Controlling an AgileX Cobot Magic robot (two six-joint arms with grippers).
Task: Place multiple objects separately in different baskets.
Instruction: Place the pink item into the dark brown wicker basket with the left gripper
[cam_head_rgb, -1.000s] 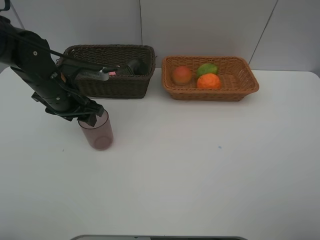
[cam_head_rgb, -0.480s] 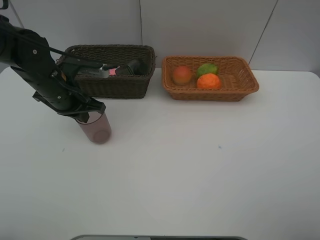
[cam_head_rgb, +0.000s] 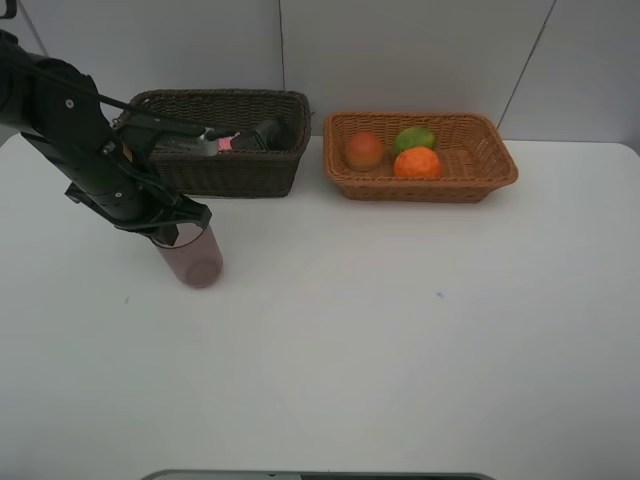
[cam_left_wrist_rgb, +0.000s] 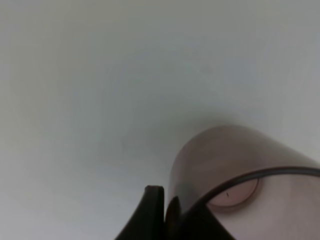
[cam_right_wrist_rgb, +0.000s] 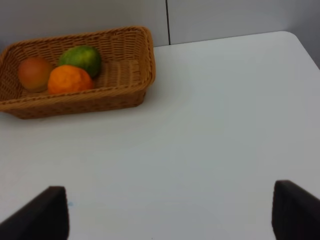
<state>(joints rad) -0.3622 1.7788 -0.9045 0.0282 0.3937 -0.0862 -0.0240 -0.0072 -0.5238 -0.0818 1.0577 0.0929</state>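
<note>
The translucent mauve cup (cam_head_rgb: 192, 256) stands upright on the white table (cam_head_rgb: 400, 330) at the near left, its long axis vertical and its open mouth up. The left gripper (cam_head_rgb: 172, 232) sits right on the cup's far-left rim, and the left wrist view shows a dark finger (cam_left_wrist_rgb: 150, 212) hard against the outside of the wall, with the rim (cam_left_wrist_rgb: 250, 176) curving past it; the jaws are closed, pinching the cup's wall by the look of it.

Just beyond, a little to the right, lies the dark brown basket (cam_head_rgb: 226, 170), where a dark pump bottle (cam_head_rgb: 268, 133) and a bit of the pink tube (cam_head_rgb: 224, 144) show. That basket is the likely target, so the carry runs up and away over its near wall, and the left arm is plainly the nearer one.

Farther right, the orange-tan basket (cam_head_rgb: 420, 186) holds the peach-like fruit (cam_head_rgb: 364, 150), orange (cam_head_rgb: 417, 162) and green fruit (cam_head_rgb: 414, 138). The right gripper (cam_right_wrist_rgb: 165, 215) hangs wide open over bare table, holding nothing.
</note>
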